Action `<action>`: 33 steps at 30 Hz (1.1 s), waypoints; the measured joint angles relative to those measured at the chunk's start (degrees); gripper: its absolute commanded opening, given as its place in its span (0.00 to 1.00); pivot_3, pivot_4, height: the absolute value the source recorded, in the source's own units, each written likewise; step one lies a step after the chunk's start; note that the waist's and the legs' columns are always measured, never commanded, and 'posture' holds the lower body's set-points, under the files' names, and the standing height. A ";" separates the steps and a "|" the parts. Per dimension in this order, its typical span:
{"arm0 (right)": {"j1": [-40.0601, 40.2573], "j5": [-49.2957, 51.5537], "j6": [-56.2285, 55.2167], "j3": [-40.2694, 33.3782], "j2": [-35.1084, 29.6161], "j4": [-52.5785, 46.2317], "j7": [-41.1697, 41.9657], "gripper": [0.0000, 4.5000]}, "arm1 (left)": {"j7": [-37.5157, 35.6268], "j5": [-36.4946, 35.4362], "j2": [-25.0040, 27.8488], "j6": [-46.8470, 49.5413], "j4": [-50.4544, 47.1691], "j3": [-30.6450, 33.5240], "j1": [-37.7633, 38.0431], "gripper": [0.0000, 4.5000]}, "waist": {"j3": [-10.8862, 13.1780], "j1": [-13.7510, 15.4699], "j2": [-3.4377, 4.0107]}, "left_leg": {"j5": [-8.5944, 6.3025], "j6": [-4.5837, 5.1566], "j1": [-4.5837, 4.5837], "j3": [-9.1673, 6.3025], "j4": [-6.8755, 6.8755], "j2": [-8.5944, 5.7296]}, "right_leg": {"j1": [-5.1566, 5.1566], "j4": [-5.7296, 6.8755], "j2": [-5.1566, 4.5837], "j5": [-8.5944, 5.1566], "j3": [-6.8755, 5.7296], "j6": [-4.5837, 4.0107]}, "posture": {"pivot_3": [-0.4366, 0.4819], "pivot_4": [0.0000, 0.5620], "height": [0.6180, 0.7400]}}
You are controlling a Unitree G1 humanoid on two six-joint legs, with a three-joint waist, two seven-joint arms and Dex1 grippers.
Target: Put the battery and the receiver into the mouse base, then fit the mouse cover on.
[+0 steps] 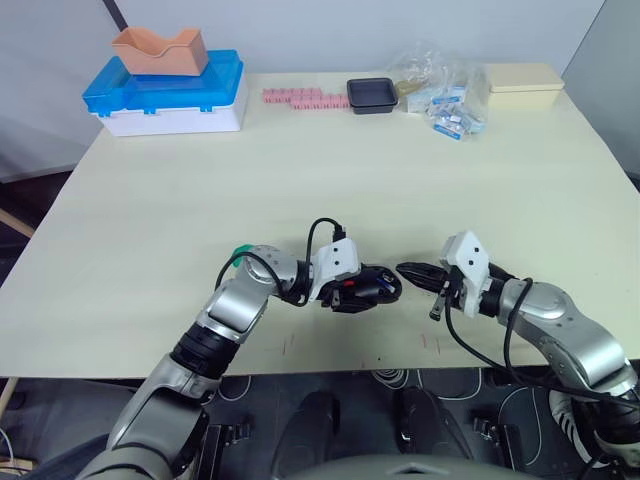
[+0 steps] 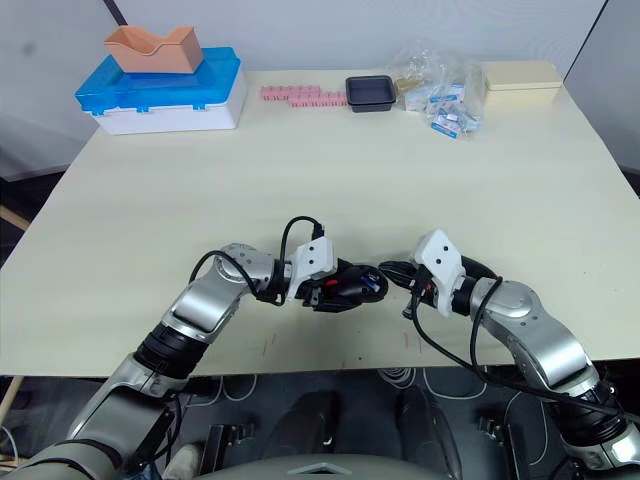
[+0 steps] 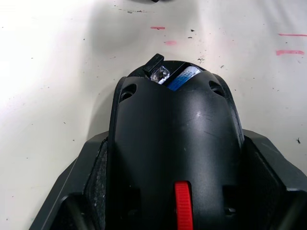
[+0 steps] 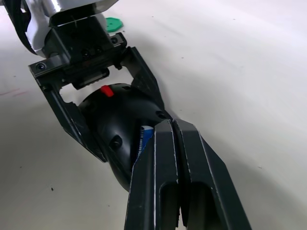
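Left pincer point(image 1: 365, 288) is pinching the mouse base point(image 3: 175, 143) by its two flanks, near the front edge of the surface point(image 1: 330, 170), roughly mid-width. The shell is the one with the red wheel and open bay at its far end.

Right pincer point(image 4: 172, 143) has its fingers pressed together, tips nearing that open bay from above. Battery point(image 3: 183, 77) sits in the bay; I see its blue end and a bit of silver beside a small black tab. My read: I'm about to nudge the battery home with the closed tips, so it's the seating step and the cover comes later.

Risks from here:
- Closed tips push off-axis, so the battery tips up or pops out of the bay instead of seating.
- Too much push force, so the base slides or twists in the left grip, since only the flanks are held.
- Can't tell if the receiver is in yet. That black tab might be it, unclear. Capping without it fails the task.

I can't pick out the mouse cover with any confidence.

Containers along the far edge:
- Blue-lidded white box point(image 1: 170, 95) at the far left corner, with an orange tray point(image 1: 160, 50) on top; contents hidden.
- Small black tray point(image 1: 371, 95), looks empty.
- Heap of clear bags point(image 1: 440, 90) holding small blue-white items.
- Cream box point(image 1: 522, 82), shut.
- Row of pink blocks point(image 1: 305, 97), loose.
- Small green round piece point(image 4: 113, 23) lies by the left arm.
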 measured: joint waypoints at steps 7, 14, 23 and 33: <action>-0.70 -3.13 -0.14 0.41 2.78 2.03 1.77 0.01 | -0.05 0.02 0.00 -0.34 0.16 -0.02 -0.01 0.66 | 0.00 0.02 0.00 | 0.00 0.00 0.01 0.01 0.00 0.00 | 0.00 0.02 0.00 0.00 0.02 0.00 | 0.48 0.27 1.00; -1.18 -5.78 -0.15 1.01 4.44 3.40 3.02 0.01 | -0.05 0.02 0.01 -0.47 0.30 -0.02 -0.02 0.66 | 0.00 0.01 0.00 | 0.00 -0.01 0.04 0.04 0.01 -0.01 | 0.00 0.05 0.00 0.00 0.04 -0.01 | 0.48 0.27 1.00; -1.37 -7.75 -0.15 1.97 5.46 4.44 4.22 0.01 | -0.05 0.02 0.01 -0.26 0.31 -0.01 -0.06 0.66 | 0.00 0.00 0.00 | 0.01 -0.01 0.09 0.10 0.03 -0.01 | 0.00 0.13 0.00 0.00 0.10 -0.01 | 0.48 0.27 1.00; -2.52 -9.13 -0.14 1.98 7.08 5.95 4.68 0.01 | -0.03 0.02 0.03 0.03 0.31 0.00 -0.08 0.66 | 0.00 0.00 0.00 | 0.01 -0.02 0.19 0.18 0.05 -0.01 | 0.00 0.32 0.00 0.00 0.19 -0.02 | 0.48 0.27 1.00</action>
